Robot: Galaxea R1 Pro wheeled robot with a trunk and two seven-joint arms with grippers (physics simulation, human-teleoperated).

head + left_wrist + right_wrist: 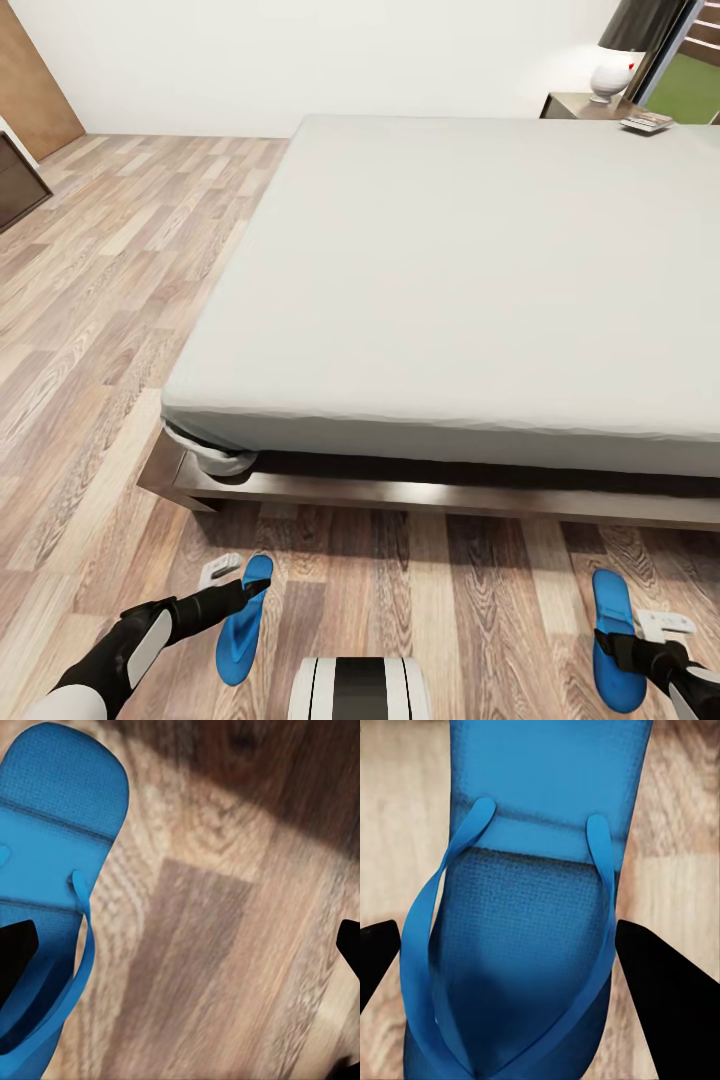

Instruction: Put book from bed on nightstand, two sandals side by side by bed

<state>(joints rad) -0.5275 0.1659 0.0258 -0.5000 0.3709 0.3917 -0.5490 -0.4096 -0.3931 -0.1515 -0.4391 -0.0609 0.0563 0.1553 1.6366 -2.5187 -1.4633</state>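
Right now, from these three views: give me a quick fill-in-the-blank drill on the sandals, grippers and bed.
1. The left sandal lies on the wood ____.
2. The left sandal and the right sandal are colored ____.
3. In its wrist view the right gripper has one finger on each ____ of a sandal.
4. The mattress of the bed is pale ____.

Missing words: floor; blue; side; grey
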